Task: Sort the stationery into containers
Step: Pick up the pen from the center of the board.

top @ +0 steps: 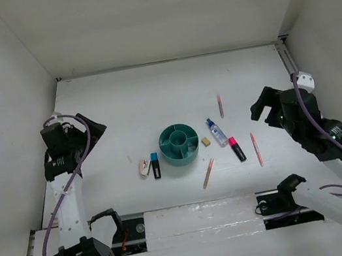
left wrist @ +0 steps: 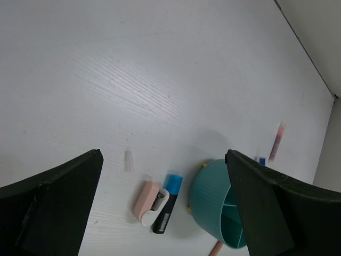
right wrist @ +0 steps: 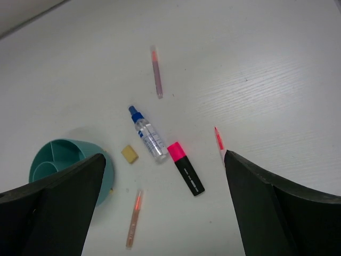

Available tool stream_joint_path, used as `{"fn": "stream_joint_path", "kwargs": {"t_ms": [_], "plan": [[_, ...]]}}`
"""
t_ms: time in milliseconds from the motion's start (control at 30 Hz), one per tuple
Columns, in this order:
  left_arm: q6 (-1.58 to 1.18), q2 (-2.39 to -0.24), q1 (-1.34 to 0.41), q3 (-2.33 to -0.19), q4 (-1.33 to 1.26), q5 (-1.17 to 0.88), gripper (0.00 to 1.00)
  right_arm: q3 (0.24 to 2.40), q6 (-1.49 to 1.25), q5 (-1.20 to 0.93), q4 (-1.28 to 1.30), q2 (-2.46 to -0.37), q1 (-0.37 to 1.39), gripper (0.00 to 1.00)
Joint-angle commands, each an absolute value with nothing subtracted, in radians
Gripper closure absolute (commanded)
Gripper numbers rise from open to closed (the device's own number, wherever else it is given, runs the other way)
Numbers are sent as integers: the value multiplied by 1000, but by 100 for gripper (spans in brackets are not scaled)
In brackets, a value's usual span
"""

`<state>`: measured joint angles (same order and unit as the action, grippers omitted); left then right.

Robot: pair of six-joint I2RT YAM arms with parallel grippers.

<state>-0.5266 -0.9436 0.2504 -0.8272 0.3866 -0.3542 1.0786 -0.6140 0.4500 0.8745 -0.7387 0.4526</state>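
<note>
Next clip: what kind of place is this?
Most likely a lab test cell, not an office: white panels box in a white table, a left arm and right arm are mounted at its near edge, and stationery lies around a teal organizer.

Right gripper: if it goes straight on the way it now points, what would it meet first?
Likely the pink marker, seen between its open fingers in the wrist view; the bottle lies just beyond. Depth is unclear.

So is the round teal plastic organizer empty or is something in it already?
Empty. From above, the teal organizer shows only bare plastic in every compartment.
</note>
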Motion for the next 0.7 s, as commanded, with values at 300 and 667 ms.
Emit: {"fn": "stream_joint_path", "kwargs": {"t_ms": [300,667], "plan": [[-526,-885,255,-847,391,-336,0,985,-692,337,905,-834,449,0],[-506,-904,255,-838,362,-443,0,733,-816,267,690,-917,381,0]]}}
